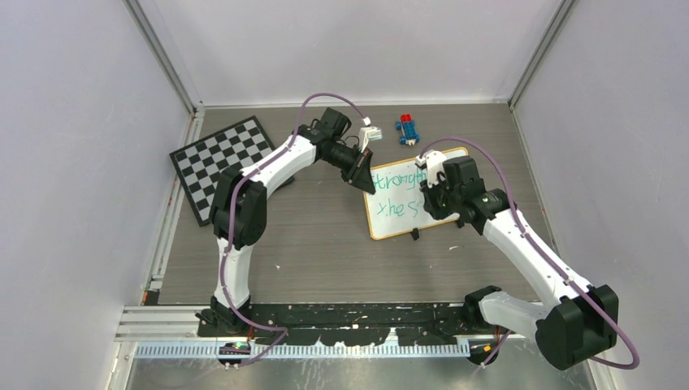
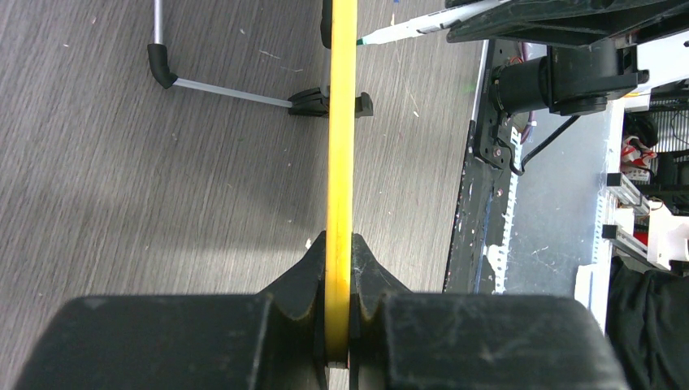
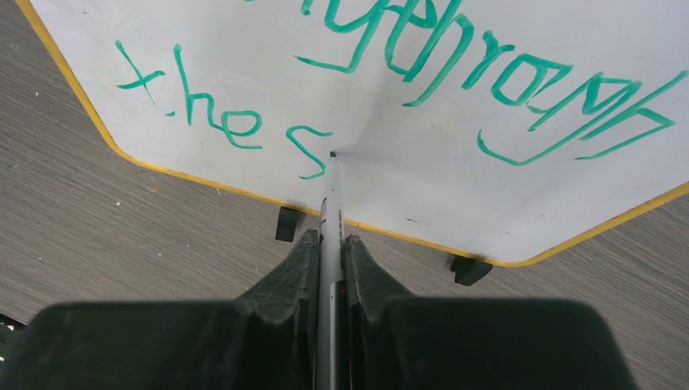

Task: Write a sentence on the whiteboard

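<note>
The whiteboard (image 1: 398,213) stands propped on the table, white with a thin yellow frame (image 3: 203,184) and two black clips (image 3: 286,223) on its lower edge. My left gripper (image 1: 363,175) is shut on its left edge, seen edge-on as a yellow strip (image 2: 341,146). My right gripper (image 3: 329,244) is shut on a grey marker (image 3: 330,203), whose tip touches the board just right of the "S". The sentence (image 3: 455,73) in green reads "Strong through" above and "the S" (image 3: 219,114) below.
A black-and-white checkerboard (image 1: 221,162) lies at the back left. Small red and blue blocks (image 1: 409,127) sit behind the board. The board's wire stand (image 2: 203,81) rests on the table. The black base rail (image 1: 349,317) runs along the near edge.
</note>
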Tool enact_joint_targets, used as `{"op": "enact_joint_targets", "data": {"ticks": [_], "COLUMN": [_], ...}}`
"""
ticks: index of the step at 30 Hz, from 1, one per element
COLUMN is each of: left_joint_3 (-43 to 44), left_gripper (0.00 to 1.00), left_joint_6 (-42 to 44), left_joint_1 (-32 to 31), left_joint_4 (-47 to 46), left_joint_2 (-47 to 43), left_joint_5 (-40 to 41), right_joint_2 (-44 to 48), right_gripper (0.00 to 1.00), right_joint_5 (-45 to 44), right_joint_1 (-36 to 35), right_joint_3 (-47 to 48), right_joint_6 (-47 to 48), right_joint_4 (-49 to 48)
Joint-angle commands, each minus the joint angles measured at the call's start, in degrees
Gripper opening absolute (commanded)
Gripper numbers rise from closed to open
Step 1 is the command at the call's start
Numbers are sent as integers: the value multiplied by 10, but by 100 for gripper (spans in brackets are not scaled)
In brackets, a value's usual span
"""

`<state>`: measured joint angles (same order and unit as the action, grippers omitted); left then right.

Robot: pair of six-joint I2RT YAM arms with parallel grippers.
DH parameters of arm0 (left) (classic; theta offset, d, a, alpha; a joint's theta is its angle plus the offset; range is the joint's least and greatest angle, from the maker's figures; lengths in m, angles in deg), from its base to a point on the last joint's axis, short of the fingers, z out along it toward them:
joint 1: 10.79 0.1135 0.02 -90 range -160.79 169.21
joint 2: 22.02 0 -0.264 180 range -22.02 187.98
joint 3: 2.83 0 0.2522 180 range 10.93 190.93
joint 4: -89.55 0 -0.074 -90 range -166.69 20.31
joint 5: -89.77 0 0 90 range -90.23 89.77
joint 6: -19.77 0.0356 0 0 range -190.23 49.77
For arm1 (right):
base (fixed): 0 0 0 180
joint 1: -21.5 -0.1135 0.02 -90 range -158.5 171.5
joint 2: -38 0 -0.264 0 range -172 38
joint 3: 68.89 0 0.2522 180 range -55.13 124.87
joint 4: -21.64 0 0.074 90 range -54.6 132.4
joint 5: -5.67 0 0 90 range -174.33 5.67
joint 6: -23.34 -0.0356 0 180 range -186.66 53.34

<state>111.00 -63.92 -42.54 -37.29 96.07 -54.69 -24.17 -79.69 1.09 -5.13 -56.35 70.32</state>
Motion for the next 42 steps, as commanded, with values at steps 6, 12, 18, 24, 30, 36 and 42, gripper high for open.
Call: {"op": "enact_joint_targets", "data": {"ticks": [6, 12, 18, 24, 30, 36, 42], "left_joint_3": [16, 18, 18, 19, 24, 24, 25], "left_gripper": [0, 0, 0, 0, 0, 0, 0], "left_joint_6": [7, 7, 5, 4, 3, 4, 5], "left_joint_1": [2, 1, 1, 1, 1, 1, 1], "left_joint_4": [-3, -4, -5, -5, -5, -4, -3], "left_joint_2": [-3, 0, 1, 0, 2, 4, 4], "left_joint_5": [0, -2, -3, -5, -5, -4, -5], "right_joint_2": [-22, -5, 4, 18, 8, -14, -20], "right_gripper": [0, 0, 0, 0, 0, 0, 0], "right_joint_5": [-70, -95, -59, 1, -3, -18, -17], "right_joint_1": [2, 23, 25, 25, 25, 25, 25], "right_joint_3": [13, 8, 11, 15, 24, 17, 9], "right_joint_6": [-6, -17, -15, -12, -15, -11, -8], "right_joint_4": [-36, -35, -28, -26, -40, -47, -28]}}
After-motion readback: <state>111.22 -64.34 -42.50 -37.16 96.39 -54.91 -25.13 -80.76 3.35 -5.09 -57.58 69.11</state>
